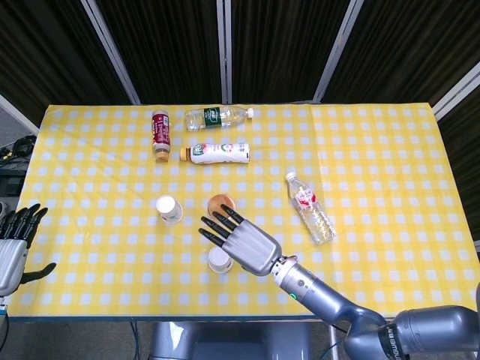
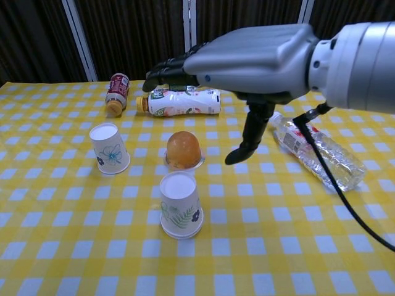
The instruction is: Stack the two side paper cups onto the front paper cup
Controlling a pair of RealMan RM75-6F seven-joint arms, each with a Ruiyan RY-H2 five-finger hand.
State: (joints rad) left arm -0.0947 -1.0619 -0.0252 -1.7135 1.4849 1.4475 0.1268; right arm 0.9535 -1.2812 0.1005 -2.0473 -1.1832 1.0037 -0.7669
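Note:
A white paper cup with a leaf print (image 2: 180, 206) stands upside down near the table's front, nested over the front cup so the pair reads as one (image 1: 220, 260). A second upside-down cup with a blue flower (image 2: 110, 148) stands apart to its left (image 1: 169, 209). My right hand (image 2: 247, 58) hovers above and just behind the stack with fingers spread, thumb pointing down, holding nothing (image 1: 240, 240). My left hand (image 1: 13, 247) rests off the table's left front corner, fingers apart and empty.
An orange dome-shaped cup (image 2: 183, 150) sits just behind the stack. Lying at the back are a red-labelled bottle (image 1: 160, 135), a clear bottle (image 1: 217, 117) and a white bottle (image 1: 217, 153). Another clear bottle (image 1: 310, 207) lies to the right.

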